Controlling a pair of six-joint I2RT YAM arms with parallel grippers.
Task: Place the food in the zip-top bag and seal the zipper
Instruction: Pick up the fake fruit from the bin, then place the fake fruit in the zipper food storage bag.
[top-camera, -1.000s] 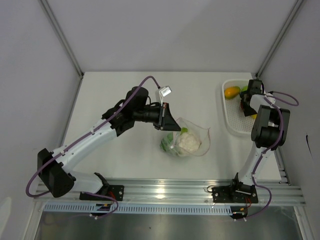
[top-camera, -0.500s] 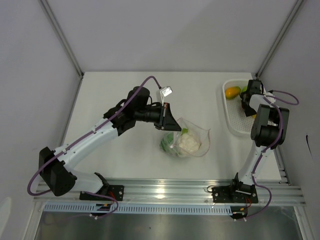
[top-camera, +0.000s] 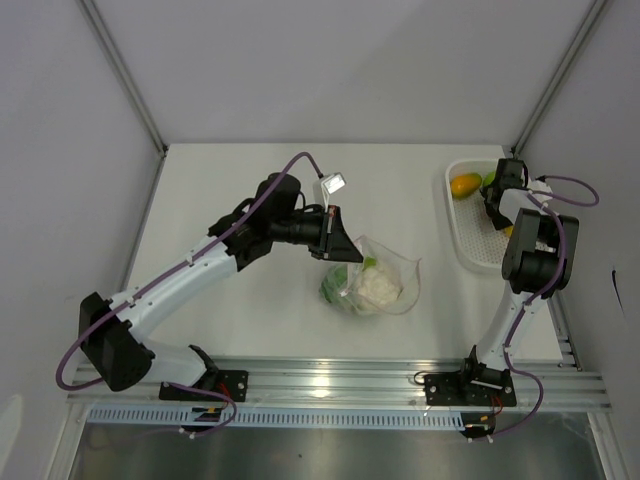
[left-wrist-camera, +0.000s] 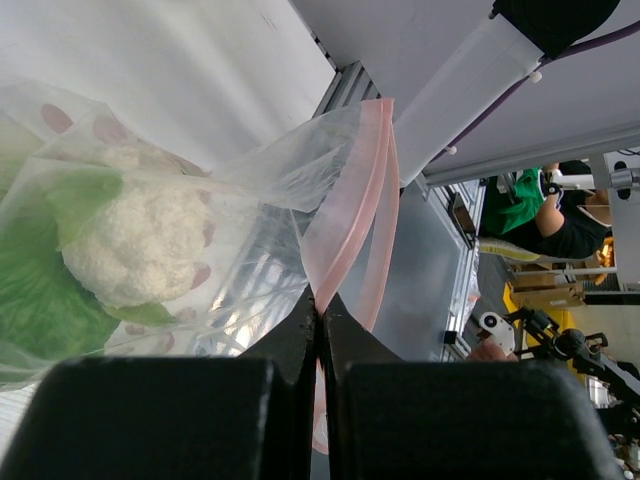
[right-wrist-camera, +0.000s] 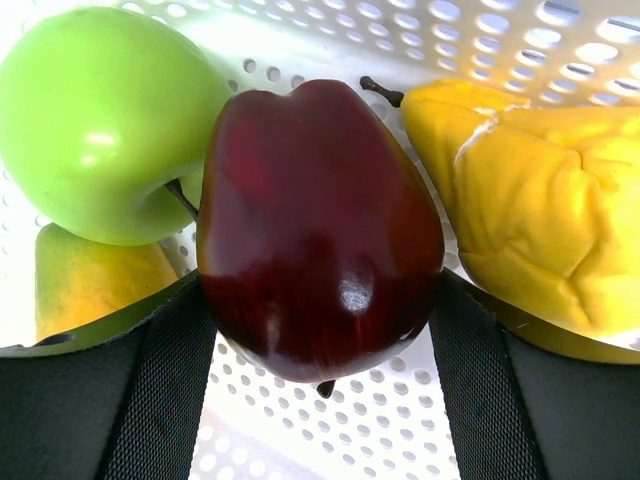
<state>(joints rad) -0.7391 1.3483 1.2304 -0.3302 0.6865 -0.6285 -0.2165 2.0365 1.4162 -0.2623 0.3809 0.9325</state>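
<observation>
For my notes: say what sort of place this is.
Probably a robot lab cell: two arms bolted to a metal rail, a white table walled by plain panels, toy fruit in a basket.

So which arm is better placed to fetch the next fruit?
Probably the right: the right gripper flanks the red apple in the white basket; the left gripper is shut on the pink zipper.

White matte worktop (top-camera: 240, 170), pale grey panel walls (top-camera: 340, 60) on three sides, grey metal corner posts (top-camera: 122, 70), silver aluminium rail (top-camera: 330, 378) along near edge. Even, diffuse light.
</observation>
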